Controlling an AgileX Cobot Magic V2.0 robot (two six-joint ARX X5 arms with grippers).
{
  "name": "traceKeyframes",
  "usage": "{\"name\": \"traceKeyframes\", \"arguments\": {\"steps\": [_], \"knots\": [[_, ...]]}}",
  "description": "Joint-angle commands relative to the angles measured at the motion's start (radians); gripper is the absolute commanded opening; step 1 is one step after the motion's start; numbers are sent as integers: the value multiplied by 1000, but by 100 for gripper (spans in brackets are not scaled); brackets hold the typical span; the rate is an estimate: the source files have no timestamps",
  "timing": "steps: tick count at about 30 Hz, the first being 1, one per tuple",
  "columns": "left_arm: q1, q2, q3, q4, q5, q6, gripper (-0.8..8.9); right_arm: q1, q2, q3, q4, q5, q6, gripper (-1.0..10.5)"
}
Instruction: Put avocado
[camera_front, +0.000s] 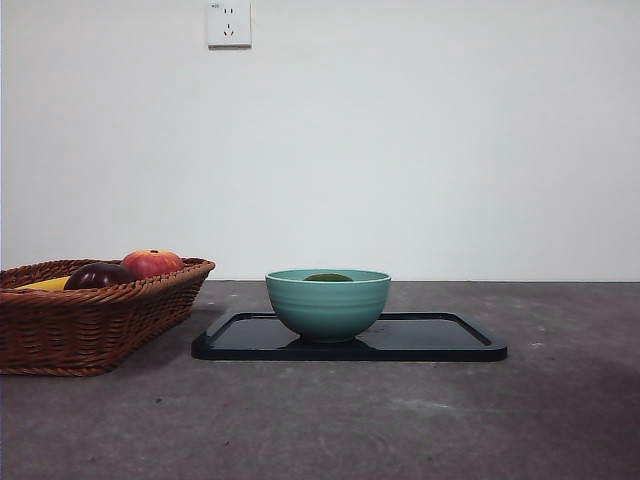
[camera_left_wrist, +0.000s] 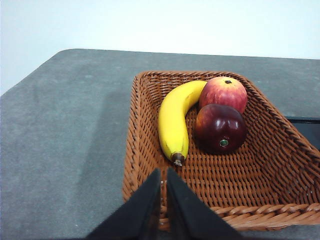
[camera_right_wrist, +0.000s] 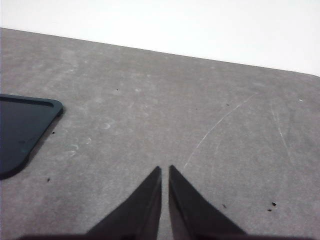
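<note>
On the grey, faintly scuffed table lies a flat black tray with rounded corners and a glossy, raised rim. A teal bowl stands on the tray near its middle, smooth-glazed with faint horizontal ridges, and the avocado rests inside it, only its dull dark green top showing above the rim. Beside the tray, apart from it, sits a brown woven wicker basket with sloping sides and a braided edge. The basket holds a curved yellow banana, a red apple with yellowish streaks, and a glossy dark purple round fruit that touches the apple. The left gripper hangs above the basket's near rim, its two black wedge-shaped jaws closed together on nothing. The right gripper hovers over bare table beside a corner of the tray, jaws likewise pressed together and empty. A white wall socket is set high on the plain wall.
</note>
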Motion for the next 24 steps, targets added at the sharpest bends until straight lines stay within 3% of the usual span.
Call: {"name": "traceKeyframes", "arguments": {"steps": [1,24], "knots": [[1,-2,-21,-7,-2,4,20,-2,0,-6,3,-2,-3,20],[1,-2,-21,-7,-2,4,20,-2,0,-6,16,-2,-3,20]]}}
